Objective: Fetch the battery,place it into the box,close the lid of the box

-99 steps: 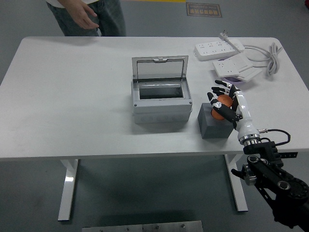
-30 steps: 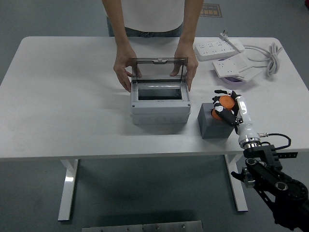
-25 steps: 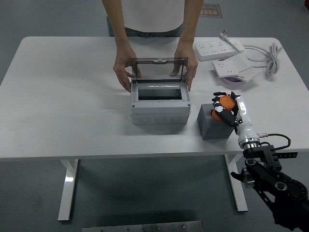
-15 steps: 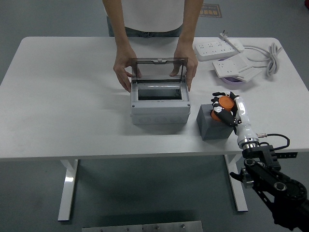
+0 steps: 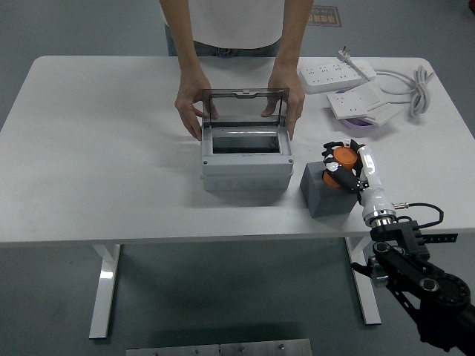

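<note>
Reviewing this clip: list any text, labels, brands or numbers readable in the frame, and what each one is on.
Nothing can be read.
Floor sign behind the table: has print, but it is too blurred and partly hidden behind the person's arm.
Box, power strips, gray block and orange battery in the right hand: no lettering visible.

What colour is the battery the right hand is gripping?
Orange; the battery shows best in the head view, in the right hand.

Place: lab/workshop — white table (image 5: 96, 148) | power strips (image 5: 335, 73) | bare grey floor (image 5: 59, 311)
</note>
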Tool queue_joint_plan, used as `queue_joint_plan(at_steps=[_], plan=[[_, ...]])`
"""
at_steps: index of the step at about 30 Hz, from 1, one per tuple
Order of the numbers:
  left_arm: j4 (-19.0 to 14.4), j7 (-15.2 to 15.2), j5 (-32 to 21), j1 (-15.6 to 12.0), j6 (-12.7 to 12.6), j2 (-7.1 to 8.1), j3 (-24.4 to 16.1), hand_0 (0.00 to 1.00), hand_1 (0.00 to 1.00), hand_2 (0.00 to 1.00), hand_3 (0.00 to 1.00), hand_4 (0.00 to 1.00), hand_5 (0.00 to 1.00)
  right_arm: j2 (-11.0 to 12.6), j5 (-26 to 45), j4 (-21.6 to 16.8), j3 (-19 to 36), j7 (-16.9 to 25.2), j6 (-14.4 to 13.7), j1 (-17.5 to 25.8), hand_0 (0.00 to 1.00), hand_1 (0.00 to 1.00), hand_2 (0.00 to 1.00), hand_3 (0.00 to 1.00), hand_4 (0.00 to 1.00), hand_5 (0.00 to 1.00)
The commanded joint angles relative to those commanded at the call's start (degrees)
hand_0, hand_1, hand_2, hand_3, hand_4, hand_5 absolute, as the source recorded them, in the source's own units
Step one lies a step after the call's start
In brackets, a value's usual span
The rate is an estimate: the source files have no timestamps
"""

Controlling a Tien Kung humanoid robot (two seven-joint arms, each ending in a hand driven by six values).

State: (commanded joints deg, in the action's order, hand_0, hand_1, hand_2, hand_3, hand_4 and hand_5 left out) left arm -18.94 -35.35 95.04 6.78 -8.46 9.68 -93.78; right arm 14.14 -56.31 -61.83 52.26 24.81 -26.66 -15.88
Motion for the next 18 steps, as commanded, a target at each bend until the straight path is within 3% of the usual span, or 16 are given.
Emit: queue_joint_plan(at_steps=[1,2,7,8,18], plan=[[0.0,0.0,0.0,0.0,0.0,0.01,0.0,0.433,0.625,0.641,0.686,0.781,0.963,0.0,0.0,0.0,0.0,-0.1,-0.1,0.0,0.323,0.349,0.452,0.460,0.186,0.002],[0.0,-0.1,0.0,0.0,-0.1,0.03,0.0,0.434,0.629,0.650,0.686,0.780,0.959,0.0,-0.1,0.0,0.0,-0.2,-0.2,0.0,0.272,0.320,0.449,0.453,0.083,0.002],[-0.1,-0.1,0.2,0.1,-0.3,0.07,0.0,0.434,0.629,0.650,0.686,0.780,0.959,0.0,-0.2,0.0,0.0,-0.7,-0.6,-0.2,0.272,0.320,0.449,0.453,0.083,0.002],[-0.1,-0.1,0.2,0.1,-0.3,0.09,0.0,0.435,0.636,0.657,0.686,0.786,0.944,0.0,-0.1,0.0,0.0,-0.8,-0.6,-0.3,0.149,0.292,0.437,0.417,0.002,0.002],[-0.1,0.0,0.5,0.4,-0.7,0.23,-0.1,0.435,0.639,0.660,0.686,0.787,0.940,0.3,1.1,0.2,-1.0,-1.0,-0.6,-2.1,0.146,0.287,0.420,0.389,0.002,0.002]])
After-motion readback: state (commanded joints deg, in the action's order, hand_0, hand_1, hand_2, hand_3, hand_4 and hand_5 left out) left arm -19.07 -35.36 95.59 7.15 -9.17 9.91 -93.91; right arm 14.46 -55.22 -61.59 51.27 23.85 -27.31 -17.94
